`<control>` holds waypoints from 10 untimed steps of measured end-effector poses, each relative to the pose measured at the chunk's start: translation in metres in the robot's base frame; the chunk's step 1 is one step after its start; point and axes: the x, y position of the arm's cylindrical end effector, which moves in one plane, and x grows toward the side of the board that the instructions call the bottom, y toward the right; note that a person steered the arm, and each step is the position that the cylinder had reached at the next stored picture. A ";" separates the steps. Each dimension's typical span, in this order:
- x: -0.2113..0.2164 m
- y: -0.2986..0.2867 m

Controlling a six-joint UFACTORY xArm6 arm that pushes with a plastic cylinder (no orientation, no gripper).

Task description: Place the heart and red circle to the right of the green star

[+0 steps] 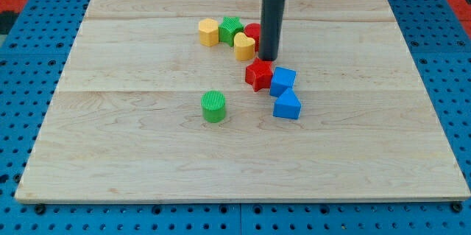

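The green star (pixel 231 28) sits near the view's top centre, between a yellow hexagon (pixel 209 32) on its left and the yellow heart (pixel 244 46) on its lower right. The red circle (pixel 252 32) lies right of the star and is partly hidden by my rod. My tip (pixel 268 58) rests just right of the heart and just below the red circle, close to both. A red star (pixel 258 74) lies directly below my tip.
A blue cube (pixel 282 81) and a blue triangular block (pixel 287 105) sit right of and below the red star. A green cylinder (pixel 213 106) stands alone at centre left. The wooden board (pixel 110 154) lies on a blue pegboard.
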 end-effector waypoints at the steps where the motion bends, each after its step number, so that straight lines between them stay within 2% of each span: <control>1: 0.005 -0.012; 2: 0.021 -0.020; 4: 0.022 -0.107; 5: 0.022 -0.126; 8: 0.000 -0.080; 10: -0.008 -0.023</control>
